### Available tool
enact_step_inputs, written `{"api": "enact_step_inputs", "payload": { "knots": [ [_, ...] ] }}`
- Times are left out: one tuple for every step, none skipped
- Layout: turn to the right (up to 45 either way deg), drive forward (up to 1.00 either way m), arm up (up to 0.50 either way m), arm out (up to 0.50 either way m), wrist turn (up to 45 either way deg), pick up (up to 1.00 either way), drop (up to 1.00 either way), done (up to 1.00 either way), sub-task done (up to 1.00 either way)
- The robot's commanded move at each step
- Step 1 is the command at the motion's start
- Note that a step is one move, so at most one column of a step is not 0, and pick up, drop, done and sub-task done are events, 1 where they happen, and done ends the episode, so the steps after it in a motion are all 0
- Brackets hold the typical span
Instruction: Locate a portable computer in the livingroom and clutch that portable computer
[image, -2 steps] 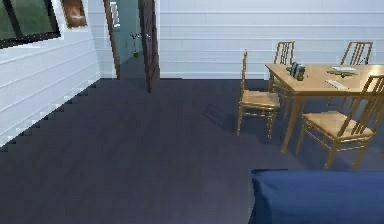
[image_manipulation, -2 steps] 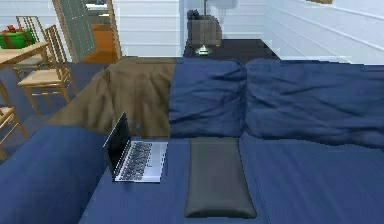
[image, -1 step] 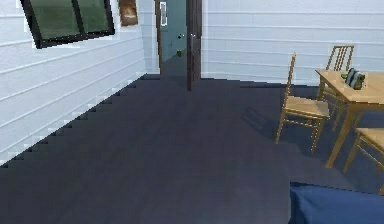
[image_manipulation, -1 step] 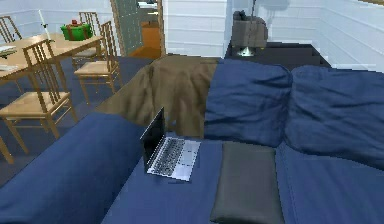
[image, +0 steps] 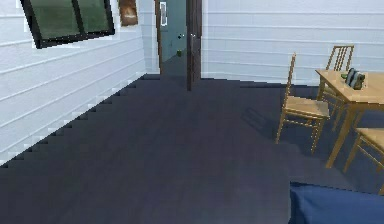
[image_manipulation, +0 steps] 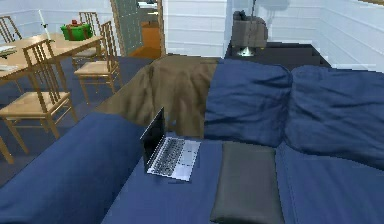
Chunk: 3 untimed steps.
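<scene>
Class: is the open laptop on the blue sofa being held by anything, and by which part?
Nothing holds it: the open black-and-silver laptop lies on the seat of the blue fabric sofa, screen and edges untouched.

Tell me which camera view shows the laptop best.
The arm side view: the laptop lies open on the blue sofa seat, screen and keyboard both plain. The forward view offers a blue corner, likely the sofa's, a dining table and chairs.

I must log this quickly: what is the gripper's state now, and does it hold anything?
Gripper: its state cannot be told.
The laptop lies open on the blue sofa.
</scene>
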Motion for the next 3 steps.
{"api": "enact_step_inputs", "payload": {
  "knots": [
    [0.0,0.00,0.02,0.00,0.0,0.00,0.00,0.00,0.00],
    [0.0,0.00,0.00,0.50,0.0,0.00,0.00,0.00,0.00],
    [0.0,0.00,0.00,0.00,45.0,0.00,0.00,0.00,0.00]
  ]
}}
